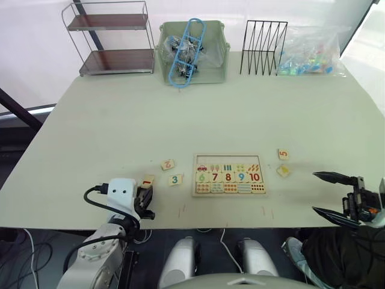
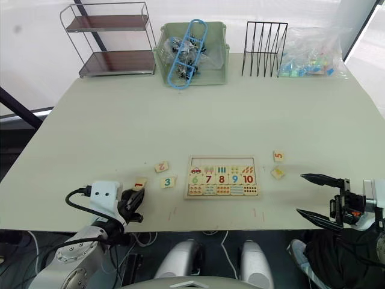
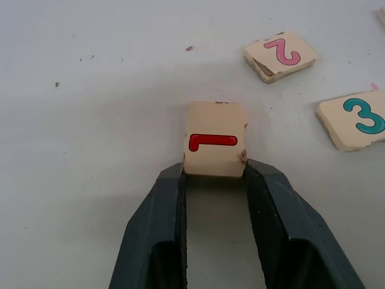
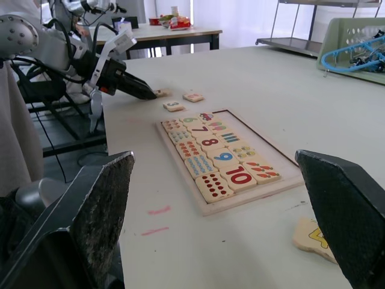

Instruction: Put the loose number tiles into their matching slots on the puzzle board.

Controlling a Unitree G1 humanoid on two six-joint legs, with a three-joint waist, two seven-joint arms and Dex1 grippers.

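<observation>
The puzzle board (image 1: 195, 180) lies flat near the table's front edge, with the bare strip of slots (image 1: 228, 159) along its far side. Left of it lie tile 2 (image 1: 168, 164) and tile 3 (image 1: 175, 179). Tile 1 (image 3: 214, 138) rests on the table, and my left gripper (image 3: 215, 171) is shut on its near edge. To the right of the board lie tile 5 (image 1: 283, 154) and tile 4 (image 1: 283, 171). My right gripper (image 1: 314, 192) hangs open and holds nothing, a short way right of tile 4.
Along the back of the table stand a wire shelf (image 1: 111, 39), a green bin (image 1: 213, 72) with a blue hanger, a black wire rack (image 1: 263, 48) and a bag of coloured pieces (image 1: 310, 54). The table's front edge runs just below the board.
</observation>
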